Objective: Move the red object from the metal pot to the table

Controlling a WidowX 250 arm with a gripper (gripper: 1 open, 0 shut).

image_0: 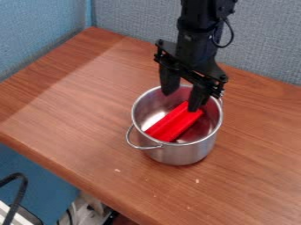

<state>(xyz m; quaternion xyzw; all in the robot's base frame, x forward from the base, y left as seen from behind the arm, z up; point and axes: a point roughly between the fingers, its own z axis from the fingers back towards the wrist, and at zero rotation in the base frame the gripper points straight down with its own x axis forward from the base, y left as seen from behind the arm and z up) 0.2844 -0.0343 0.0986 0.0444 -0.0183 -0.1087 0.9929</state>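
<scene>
Bright red, smooth, elongated block (173, 123) lying slantwise inside the pot, one end low near the front-left of the bottom, the other raised toward the back-right wall. Small shiny steel pot (159, 149), round and straight-sided, upright, loop handle at front left rim. Reddish-brown wood-grain table (70, 88) beneath, pot near its front edge

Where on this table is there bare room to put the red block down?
The table is bare left of the metal pot, out to its left edge. A narrower strip lies along the front edge. It is crowded at the pot, where the gripper hangs over the red block.
</scene>
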